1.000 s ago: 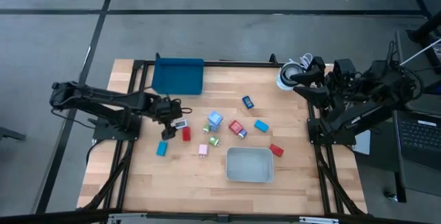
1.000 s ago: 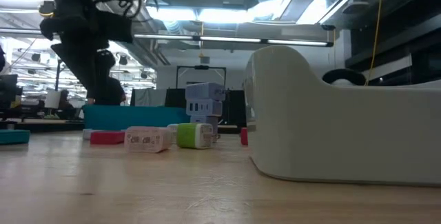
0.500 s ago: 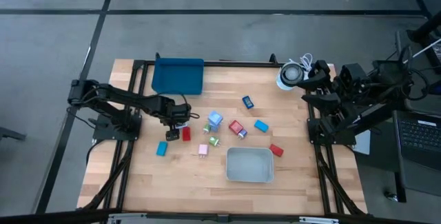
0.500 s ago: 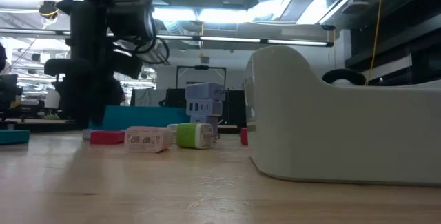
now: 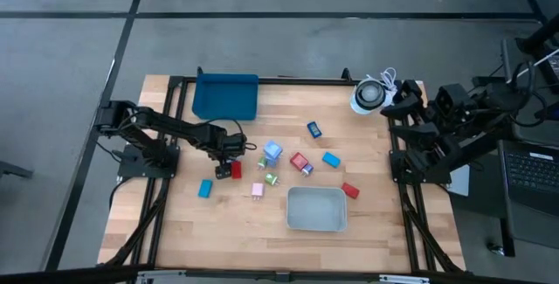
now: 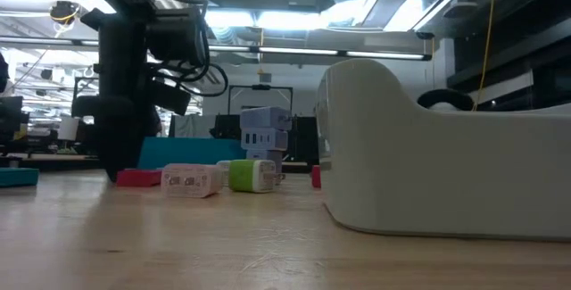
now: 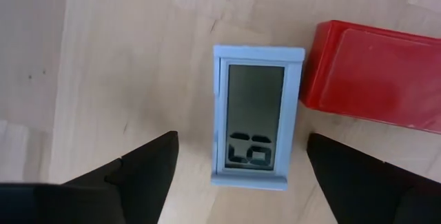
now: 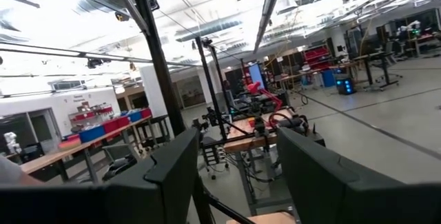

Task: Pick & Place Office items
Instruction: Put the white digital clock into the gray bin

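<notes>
My left gripper (image 5: 229,158) (image 7: 241,141) points down, open, over a small light-blue piece with a grey display (image 7: 255,117) that lies flat on the table. One finger stands on each side of it, apart from it. A red block (image 7: 375,76) (image 5: 236,170) lies right beside that piece. Other office items are scattered mid-table: a light-blue block (image 5: 205,188), pink (image 5: 258,190), green (image 5: 271,179), a pale blue-and-white one (image 5: 272,151), red (image 5: 300,162), blue (image 5: 314,129). My right gripper (image 5: 403,102) (image 8: 238,182) hangs open at the table's far right corner, facing the room.
A dark blue tray (image 5: 226,96) sits at the far edge and a white coiled cable (image 5: 369,94) lies by the right arm. A pale grey bin (image 5: 316,209) (image 6: 446,165) stands near the near edge. More blocks (image 5: 331,159) (image 5: 350,190) lie right of centre.
My left gripper has come down over the small display piece beside the red block. My right arm has drawn back toward the table's right edge, uncovering more of the round white device.
</notes>
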